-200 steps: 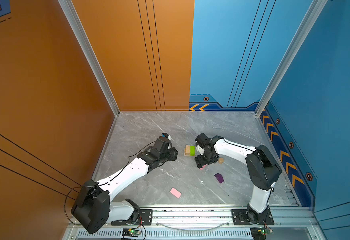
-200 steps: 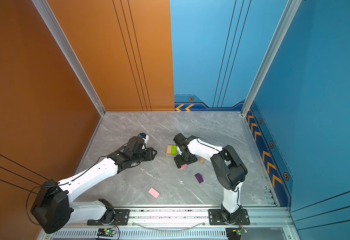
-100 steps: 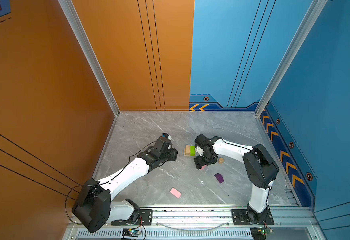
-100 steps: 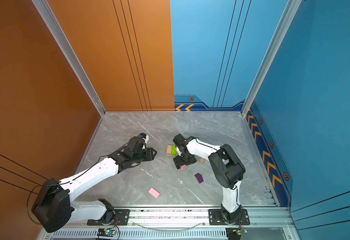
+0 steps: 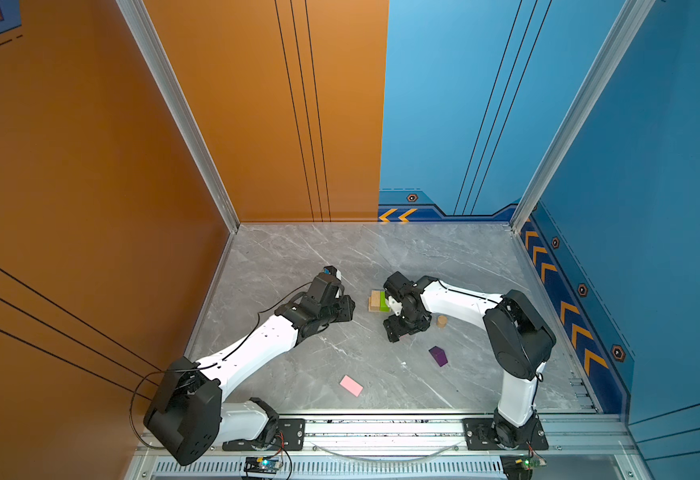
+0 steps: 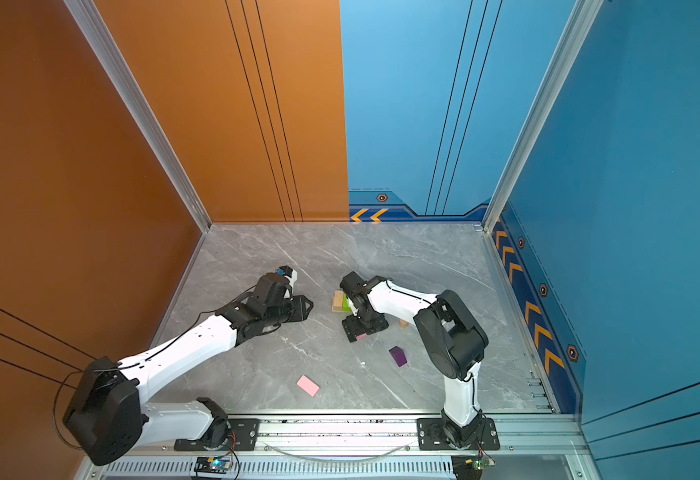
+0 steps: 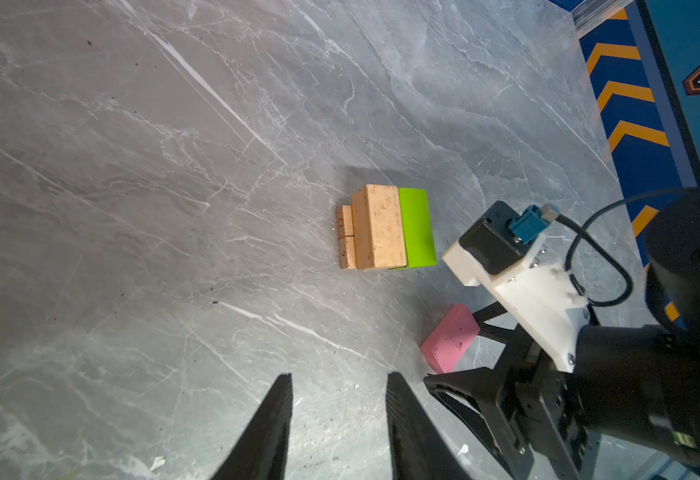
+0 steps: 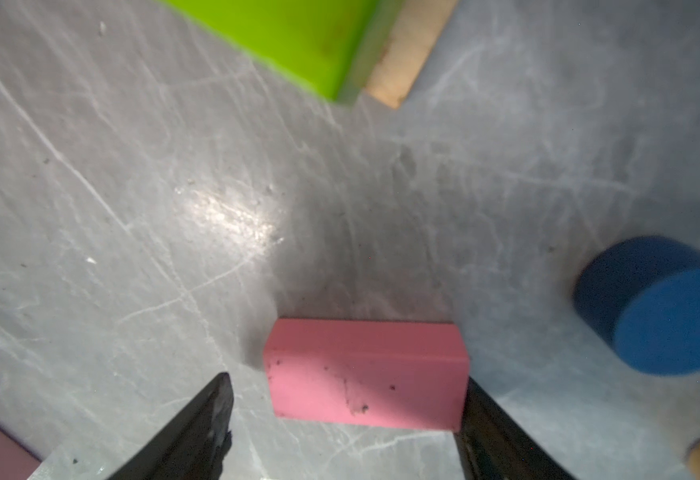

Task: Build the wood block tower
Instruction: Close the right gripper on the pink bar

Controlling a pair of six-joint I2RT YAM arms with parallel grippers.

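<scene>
A tan bar [image 7: 381, 226] and a lime-green bar [image 7: 417, 226] lie side by side on the floor, seen in both top views as the tan bar [image 5: 375, 300]. My right gripper [image 8: 346, 379] is open and straddles a pink slab [image 8: 365, 374]; one finger touches the slab's end, the other stands a gap away. Close by are a blue cylinder [image 8: 664, 307], a tan cylinder [image 5: 442, 321] and a purple peaked block [image 5: 438, 356]. A second pink slab [image 5: 351, 385] lies near the front. My left gripper [image 5: 347, 306] hovers left of the bars, open and empty.
Small tan pieces [image 7: 346, 237] lie against the tan bar's side. The orange wall [image 5: 132, 208] bounds the left side, the blue wall [image 5: 651, 249] the right. A metal rail [image 5: 381, 428] with both arm bases runs along the front edge.
The right arm's elbow has shifted slightly left while its gripper stays over the pink slab. The left arm has not moved.
</scene>
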